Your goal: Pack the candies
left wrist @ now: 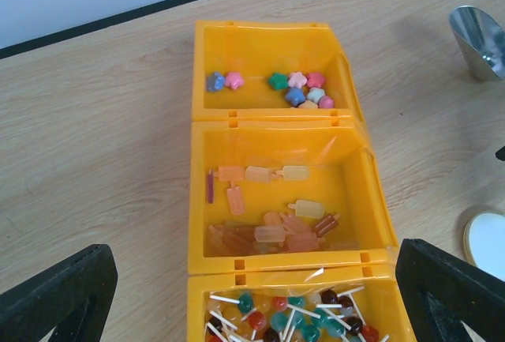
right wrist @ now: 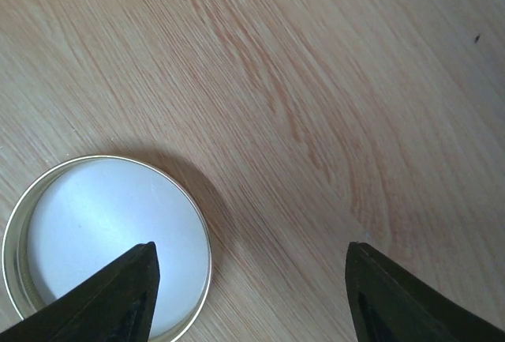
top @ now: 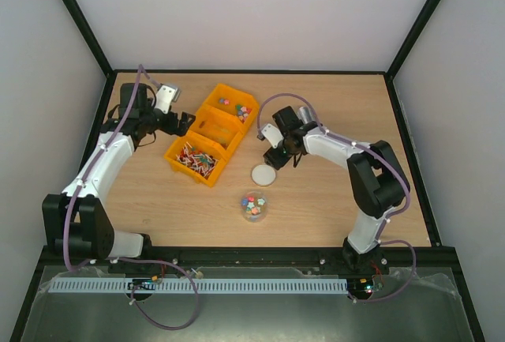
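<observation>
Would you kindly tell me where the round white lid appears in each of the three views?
Top external: the lid lies just below centre, on the table.
Left wrist: only a sliver at the right edge.
Right wrist: lower left, open side up.
Shared landmark: the wood-grain table.

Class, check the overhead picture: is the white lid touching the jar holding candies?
Apart. The top view shows a strip of bare table between the lid and the jar.

table [top: 316, 208]: light wood grain | walls [top: 252, 10]: plain white | frame [top: 79, 18]: black | light: even
</observation>
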{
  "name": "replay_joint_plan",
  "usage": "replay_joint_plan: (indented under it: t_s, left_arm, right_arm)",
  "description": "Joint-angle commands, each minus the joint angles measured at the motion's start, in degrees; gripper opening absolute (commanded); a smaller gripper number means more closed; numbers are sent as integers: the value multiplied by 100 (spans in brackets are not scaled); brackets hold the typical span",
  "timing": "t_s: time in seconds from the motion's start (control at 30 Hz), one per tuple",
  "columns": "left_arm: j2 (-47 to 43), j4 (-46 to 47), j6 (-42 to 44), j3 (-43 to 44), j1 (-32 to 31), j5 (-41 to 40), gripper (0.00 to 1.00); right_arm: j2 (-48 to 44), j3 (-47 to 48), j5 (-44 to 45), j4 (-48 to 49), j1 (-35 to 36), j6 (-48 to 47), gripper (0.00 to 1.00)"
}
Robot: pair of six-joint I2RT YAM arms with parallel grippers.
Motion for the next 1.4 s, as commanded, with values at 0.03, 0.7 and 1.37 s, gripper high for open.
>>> replay_joint_plan:
  t_s: [0.03, 0.7, 1.37]
  left_arm:
    - [-109, -94, 174, -1, -7, 169, 99]
    - [98, -607, 767, 264, -12, 439, 99]
    - [-856, -1781, 4842, -21, -1275, 1390, 99]
  right_arm:
    - [214, -190, 150, 35, 90, 44, 61]
    - [581, -48, -115, -286, -38, -121, 1]
    - [339, 2311, -4228, -3630, -975, -432, 1]
